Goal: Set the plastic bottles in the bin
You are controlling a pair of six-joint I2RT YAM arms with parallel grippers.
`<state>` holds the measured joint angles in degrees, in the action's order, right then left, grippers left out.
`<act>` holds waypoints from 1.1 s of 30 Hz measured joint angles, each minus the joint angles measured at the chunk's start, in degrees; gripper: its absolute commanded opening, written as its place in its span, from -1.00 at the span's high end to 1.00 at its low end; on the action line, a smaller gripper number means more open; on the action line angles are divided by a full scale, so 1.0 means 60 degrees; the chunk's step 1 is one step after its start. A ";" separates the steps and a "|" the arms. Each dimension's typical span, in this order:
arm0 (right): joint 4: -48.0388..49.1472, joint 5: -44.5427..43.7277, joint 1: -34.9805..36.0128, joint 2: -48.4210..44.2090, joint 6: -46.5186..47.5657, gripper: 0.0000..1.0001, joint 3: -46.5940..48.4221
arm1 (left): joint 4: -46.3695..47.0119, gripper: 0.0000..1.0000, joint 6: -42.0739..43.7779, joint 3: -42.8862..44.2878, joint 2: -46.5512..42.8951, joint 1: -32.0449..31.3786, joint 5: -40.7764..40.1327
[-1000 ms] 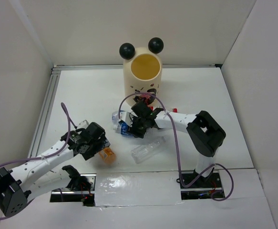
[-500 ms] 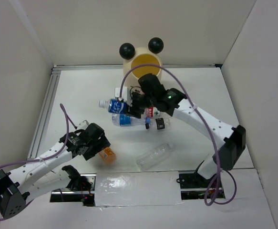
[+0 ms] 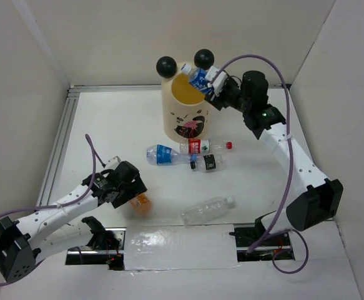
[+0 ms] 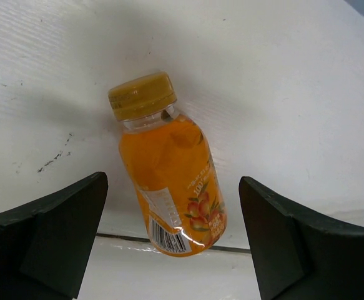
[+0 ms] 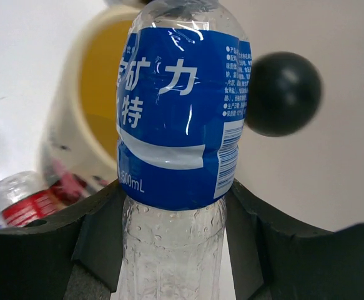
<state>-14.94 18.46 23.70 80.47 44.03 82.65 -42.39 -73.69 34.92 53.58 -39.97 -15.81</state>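
My right gripper (image 3: 216, 89) is shut on a clear bottle with a blue label (image 3: 200, 79) and holds it over the right side of the cream bin's rim (image 3: 169, 94), beside a black ear (image 3: 203, 59). In the right wrist view the fingers (image 5: 100, 231) clamp this bottle (image 5: 182, 119) below its label, with the bin's opening (image 5: 97, 94) behind. My left gripper (image 3: 133, 192) is open low over the table. The small orange bottle (image 4: 169, 187) lies on its side between the jaws, untouched; it also shows in the top view (image 3: 142, 204).
Below the bin lie a second blue-labelled bottle (image 3: 163, 154), a red-white labelled bottle (image 3: 200, 147) and a black-labelled one (image 3: 210, 162). An unlabelled clear bottle (image 3: 206, 209) lies near the front edge. White walls stand on three sides, with a metal rail (image 3: 60, 144) on the left.
My right arm has lifted a blue-labelled bottle from the cluster on the table up and back to the bin's rim. The left gripper has stayed by the orange bottle.
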 measured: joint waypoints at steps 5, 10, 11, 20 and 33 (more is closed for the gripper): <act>0.1552 0.2058 -0.1009 0.0379 -0.0659 0.42 -0.0113 | 0.0182 -0.98 0.0331 0.0004 0.0543 0.0000 0.0011; 0.2288 0.3636 -0.0929 0.0681 -0.0943 0.45 0.0051 | 0.0244 -0.98 0.0474 0.0000 0.0361 0.0000 0.0015; 0.2444 0.3901 -0.0940 0.0718 -0.1016 0.45 0.0076 | 0.0273 -0.98 0.0459 -0.0018 0.0248 0.0000 0.0015; 0.4390 0.6127 -0.1169 0.1661 -0.1719 0.46 0.0634 | 0.0321 -0.98 0.0262 -0.0138 0.0142 0.0000 0.0047; 0.4921 0.8502 -0.1399 0.4601 -0.2233 -0.76 0.1803 | 0.0251 -0.98 -0.0018 -0.0138 0.0441 0.0000 0.0146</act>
<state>14.59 69.47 15.31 108.07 30.63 93.47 -40.88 -73.80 34.09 56.23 -39.97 -14.94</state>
